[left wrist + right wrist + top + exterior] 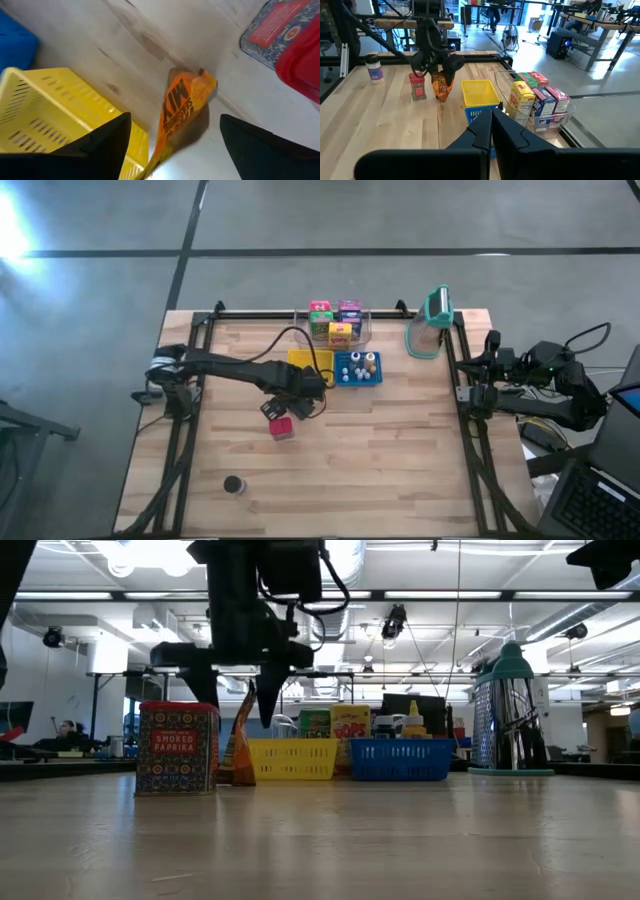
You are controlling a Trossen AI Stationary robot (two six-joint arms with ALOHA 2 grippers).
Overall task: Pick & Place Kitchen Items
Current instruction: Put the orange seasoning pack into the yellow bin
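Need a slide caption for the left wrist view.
Open left gripper over an orange packet beside the yellow basket.

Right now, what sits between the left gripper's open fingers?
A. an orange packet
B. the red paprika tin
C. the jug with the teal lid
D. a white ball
A: the left gripper hangs open around the orange packet, beside the yellow basket.

Orange packet (186, 105) wedged between yellow basket (55, 115) and paprika tin (178, 748).
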